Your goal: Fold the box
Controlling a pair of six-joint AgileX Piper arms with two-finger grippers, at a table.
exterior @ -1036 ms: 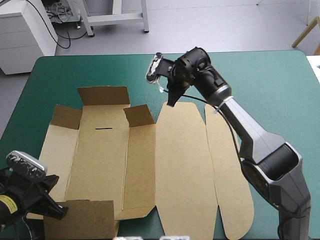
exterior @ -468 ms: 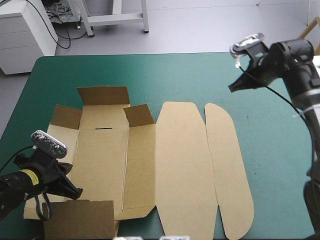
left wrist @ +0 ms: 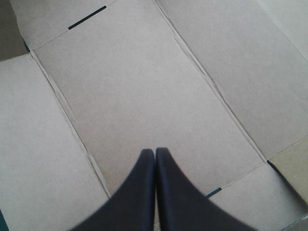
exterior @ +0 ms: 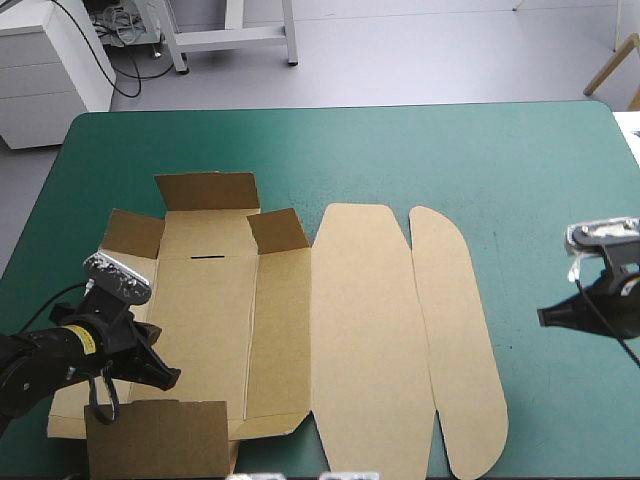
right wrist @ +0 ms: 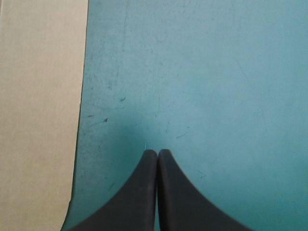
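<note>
Box point(exterior: 360, 330) mostly flat on teal-green cover point(exterior: 500, 150), left-centre. Far flaps raised, panels run near-to-far. Left gripper point(exterior: 168, 378): fingers together, empty, directly over box's near-left part, so nearer arm. Right gripper point(exterior: 545, 318): fingers together, empty, over bare cover, right of box, apart.

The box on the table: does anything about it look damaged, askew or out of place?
Nothing stands out. The box lies mostly flat, untorn, on the table; only some left-side flaps stand raised.
</note>
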